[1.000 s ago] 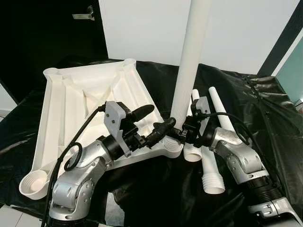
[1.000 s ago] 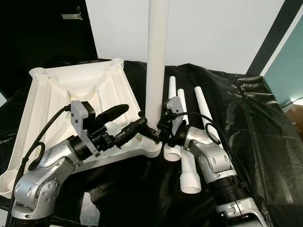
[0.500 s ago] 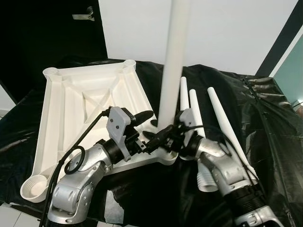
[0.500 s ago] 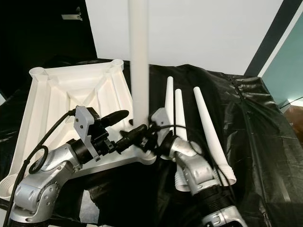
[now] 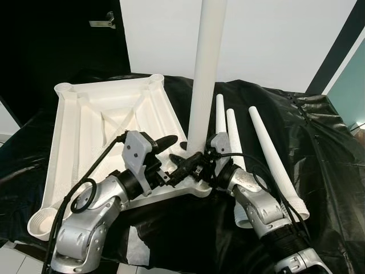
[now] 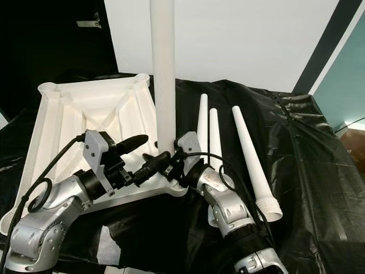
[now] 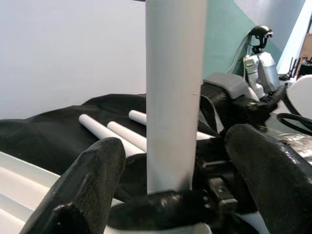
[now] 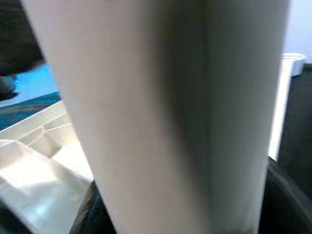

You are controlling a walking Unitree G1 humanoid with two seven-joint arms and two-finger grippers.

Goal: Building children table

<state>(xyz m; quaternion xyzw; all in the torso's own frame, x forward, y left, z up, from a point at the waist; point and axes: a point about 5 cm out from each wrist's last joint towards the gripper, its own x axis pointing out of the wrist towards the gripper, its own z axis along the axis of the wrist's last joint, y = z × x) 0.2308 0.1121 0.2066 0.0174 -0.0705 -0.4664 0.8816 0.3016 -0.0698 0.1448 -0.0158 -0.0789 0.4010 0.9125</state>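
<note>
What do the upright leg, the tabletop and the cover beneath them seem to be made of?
Leg: probably plastic, smooth matte white with no grain. Tabletop: likely moulded plastic, shown by its white ribbed underside and round sockets. Cover: looks like thin plastic sheeting, black, glossy and wrinkled.

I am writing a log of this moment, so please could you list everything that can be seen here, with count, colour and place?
Tabletop: 1, white, upside down on the black sheet, ribs facing up.
Upright leg: 1, white, standing in the tabletop's near corner socket.
Loose legs: 3, white, lying side by side on the sheet beside the tabletop.
Sheet: 1, black, glossy, under everything.
Wall: 1, white, behind the sheet.
Door: 1, dark, with a metal handle, at the back.
Left gripper: 1, black fingers, open, one on each side of the upright leg's base.
Right gripper: 1, black, at the upright leg's base, from the other side.
</note>
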